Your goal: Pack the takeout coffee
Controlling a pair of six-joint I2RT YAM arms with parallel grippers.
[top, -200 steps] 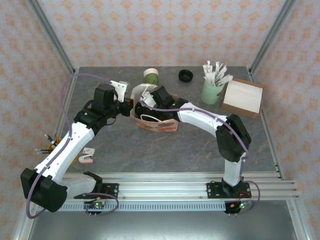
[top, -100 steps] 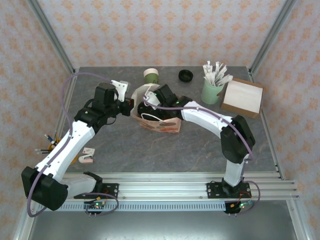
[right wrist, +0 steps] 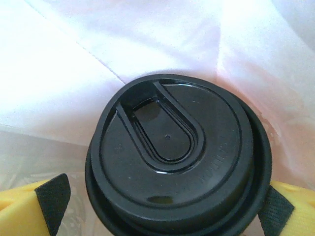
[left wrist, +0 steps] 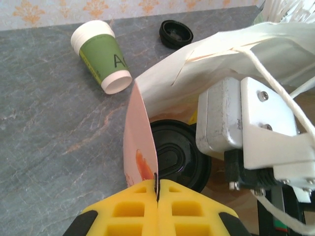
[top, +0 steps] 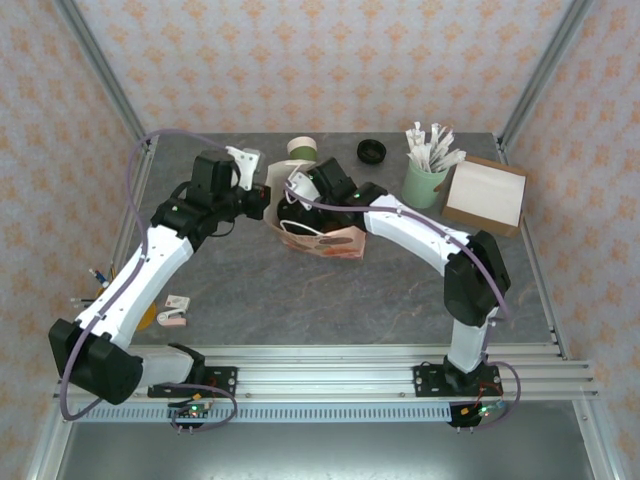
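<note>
Lid (right wrist: 172,152) hides cup body inside bag (left wrist: 140,128) | left pincer (left wrist: 156,189) clamped on bag edge | right pincer (right wrist: 165,211) wide, astride lid

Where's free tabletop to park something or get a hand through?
Widest bare patch: the front middle of the table, between the paper bag and the rail, flanked by the left arm and right arm. Crowded: the back strip, with the loose cup, black lid, stick cup and box. Both arms meet at the bag.
</note>
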